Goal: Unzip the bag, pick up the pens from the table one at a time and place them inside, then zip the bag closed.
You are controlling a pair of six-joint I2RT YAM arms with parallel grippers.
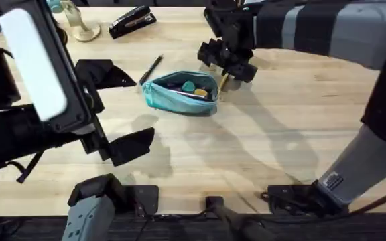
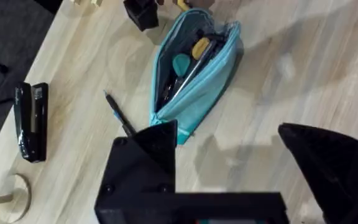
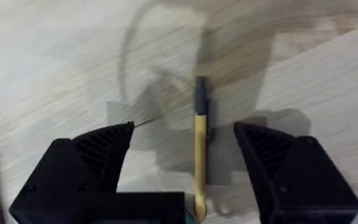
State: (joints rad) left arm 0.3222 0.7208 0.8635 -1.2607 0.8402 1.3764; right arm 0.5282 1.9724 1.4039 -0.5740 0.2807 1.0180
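Two grippers were up over the table (image 1: 273,140), both with jaws spread and nothing held. Taking the bag (image 1: 181,92) as landmark and working left to right in the overhead view: the left gripper (image 1: 116,110) hung well to the left of the bag, released, its black fingers (image 1: 131,145) wide apart above bare wood. Left and behind the bag sat a black stapler (image 1: 131,21), well apart from it. The black pen (image 1: 151,69) lay on the table just beside the bag's left rear end, angled away from it, not touching as far as could be told. The bag itself lay on its side, zipper parted along its length, mouth open, with small yellow and teal items visible inside. Just beside the bag's right end lay the yellow pen (image 3: 199,149), flat on the wood, black tip pointing away from the wrist camera. The right gripper (image 3: 185,168) hovered directly over it, fingers (image 3: 272,155) open either side of the barrel, not clasping it.
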